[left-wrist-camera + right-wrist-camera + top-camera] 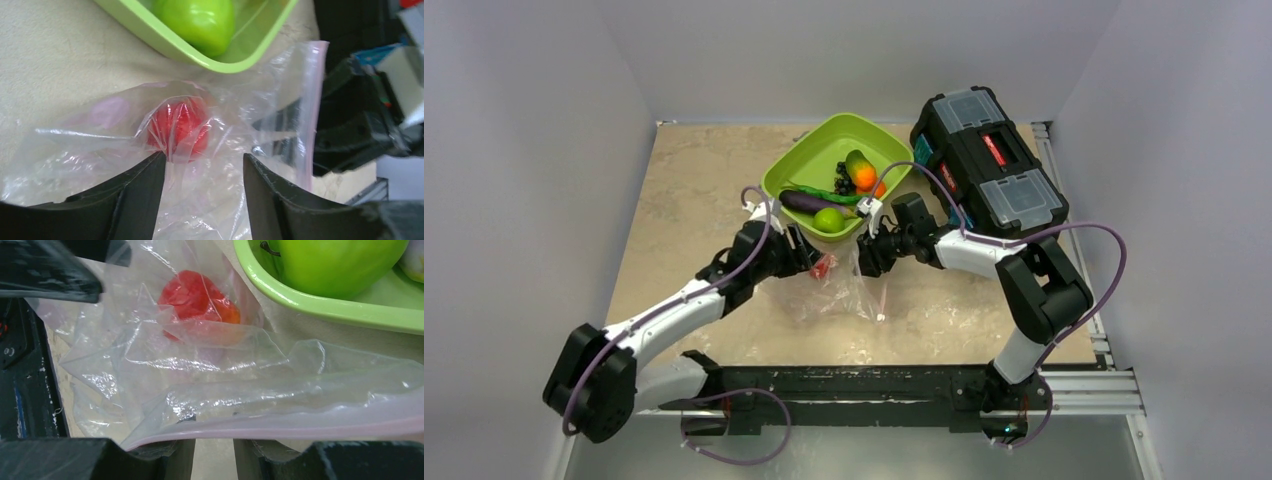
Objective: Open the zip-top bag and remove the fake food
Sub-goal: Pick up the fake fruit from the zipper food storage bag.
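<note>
One strawberry (177,130) lies inside the zip-top bag (100,165) on the worktop (694,180), straight ahead of the spread, nearer left end effector (204,160), while the right end effector (214,445) stands narrowed at the pink zip strip (325,427), its grip not determinable.

strawberry (180,131) veiled by zip-top bag (90,150), tray (150,32) cropped
</note>
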`<state>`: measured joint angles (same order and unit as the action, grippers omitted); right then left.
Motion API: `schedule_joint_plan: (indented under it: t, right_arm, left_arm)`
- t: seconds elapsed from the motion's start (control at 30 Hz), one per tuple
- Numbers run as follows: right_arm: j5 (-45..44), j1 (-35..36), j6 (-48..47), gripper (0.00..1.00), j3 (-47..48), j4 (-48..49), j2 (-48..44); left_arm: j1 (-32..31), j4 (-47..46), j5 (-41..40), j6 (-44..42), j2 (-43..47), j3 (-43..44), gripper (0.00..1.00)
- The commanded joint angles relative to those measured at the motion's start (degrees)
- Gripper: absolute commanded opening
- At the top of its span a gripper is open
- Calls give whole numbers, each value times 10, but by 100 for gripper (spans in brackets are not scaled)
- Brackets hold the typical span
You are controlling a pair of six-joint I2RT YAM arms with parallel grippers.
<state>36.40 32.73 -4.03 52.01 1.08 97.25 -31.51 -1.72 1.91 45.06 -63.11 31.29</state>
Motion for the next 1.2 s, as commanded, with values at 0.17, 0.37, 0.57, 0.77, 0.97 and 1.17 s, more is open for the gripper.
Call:
schedule_joint_plan:
  t: [0.17, 0.37, 0.57, 0.77, 0.97, 1.17]
  right_arm:
    - [-11, 4, 2, 33, -2, 16, 5]
    - [-12, 3, -2, 33, 0, 13, 10]
    - [-15, 4, -5, 33, 0, 11, 10]
    - [-15, 4, -5, 33, 0, 11, 7]
    - [-16, 3, -7, 33, 0, 9, 6]
    - [-17, 3, -7, 33, 0, 8, 7]
  left_arm:
    - [3, -19, -82, 78, -148, 63, 41]
    - [3, -57, -98, 112, -187, 52, 39]
    - [3, -185, -54, 128, -152, -15, 40]
    - [8, -212, -57, 118, -49, -73, 60]
    - [13, -82, -104, 120, 0, -45, 60]
    - [-1, -28, -115, 17, 24, -7, 51]
